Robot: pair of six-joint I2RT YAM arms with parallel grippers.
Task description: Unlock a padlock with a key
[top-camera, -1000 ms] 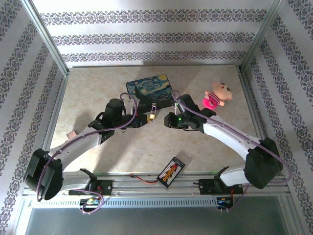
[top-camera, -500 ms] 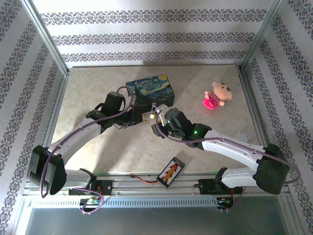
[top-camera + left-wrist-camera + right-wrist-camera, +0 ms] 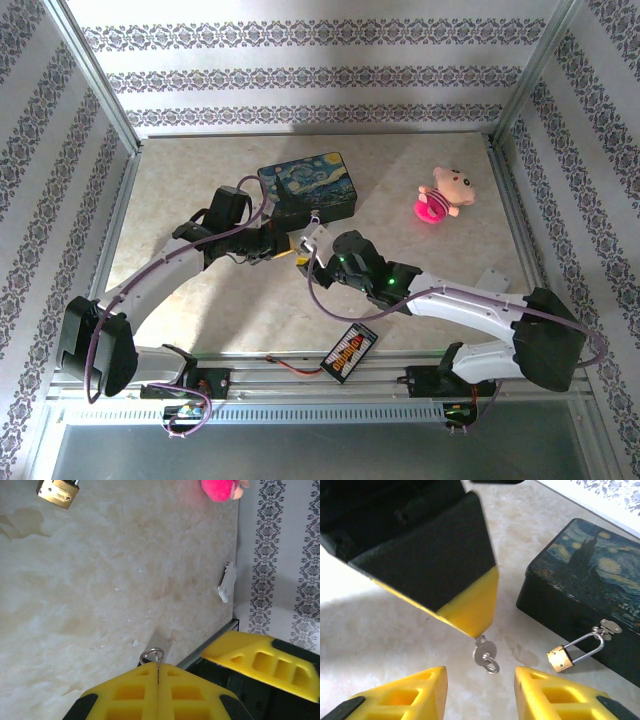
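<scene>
Padlock (image 3: 559,660): one, lower right of frame, shackle hooked on the hasp (image 3: 609,626) of your one box (image 3: 585,575), lid down, contents hidden | key (image 3: 482,655): one, pinched in your left hand (image 3: 158,669) | right hand (image 3: 479,677): jaws apart, empty

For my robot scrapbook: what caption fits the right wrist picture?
Left gripper pinches the key near the open right gripper; padlock hangs on the box's hasp.

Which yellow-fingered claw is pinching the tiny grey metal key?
The left gripper: it is clamped shut on the tiny grey metal key, while the right gripper stands open, gripping nothing.
</scene>
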